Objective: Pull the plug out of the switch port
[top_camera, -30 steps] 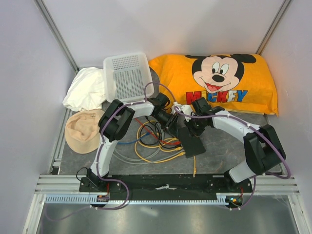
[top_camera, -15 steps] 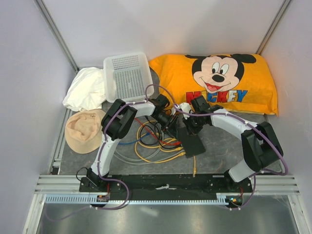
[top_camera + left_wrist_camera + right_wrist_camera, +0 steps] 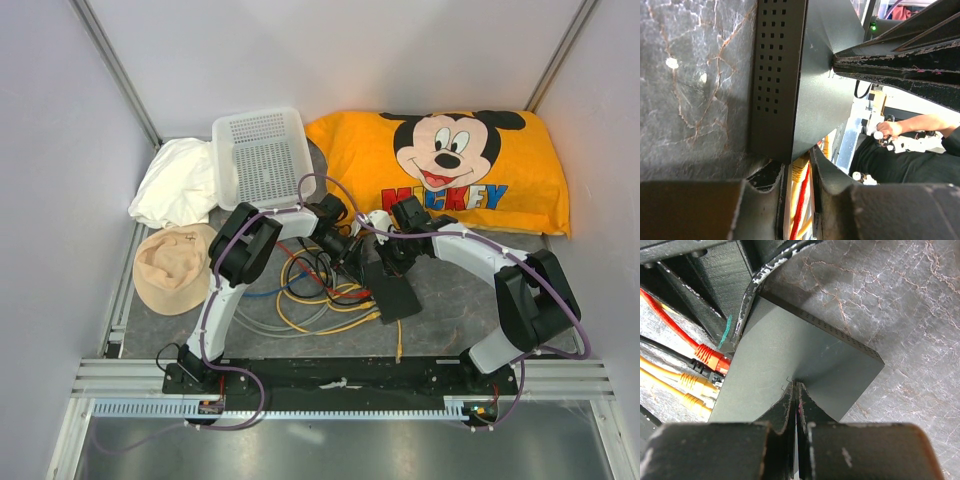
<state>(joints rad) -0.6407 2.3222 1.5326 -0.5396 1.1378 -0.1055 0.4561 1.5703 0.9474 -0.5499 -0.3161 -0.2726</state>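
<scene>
Plug (image 3: 799, 171): yellow, seated in the left edge of the switch (image 3: 397, 293) and framed by the left tool. Judged to be the target, though red, black and yellow neighbours (image 3: 710, 357) share that edge.
Port: hidden behind the plug. Which socket along the switch's left edge it is cannot be told.
Plug axis: the long axis lies level and square to the switch's ported edge, nose pointing right into the switch, tail leading left. A straight draw leftward, away from the switch, would follow this axis.
Switch: flat on the worktop (image 3: 920, 300), between the two arms. Its long axis runs near to far with a slight slant, and the ported edge faces left.
Left tool (image 3: 794, 170): narrow, one finger on each side of the plug, with a red cable (image 3: 801, 210) also in the gap. It reaches in from the left of the switch along the plug axis, probably so the pull comes out straight. Whether the fingers pinch the plug cannot be told.
Right tool (image 3: 795, 386): fingers together, holding nothing. The tips press down on the switch's top face, likely to pin the switch against the pull.
Coil (image 3: 300, 300): loose cables left of the switch, offering slack.
Pillow (image 3: 450, 170): beyond the switch, well apart from it.
</scene>
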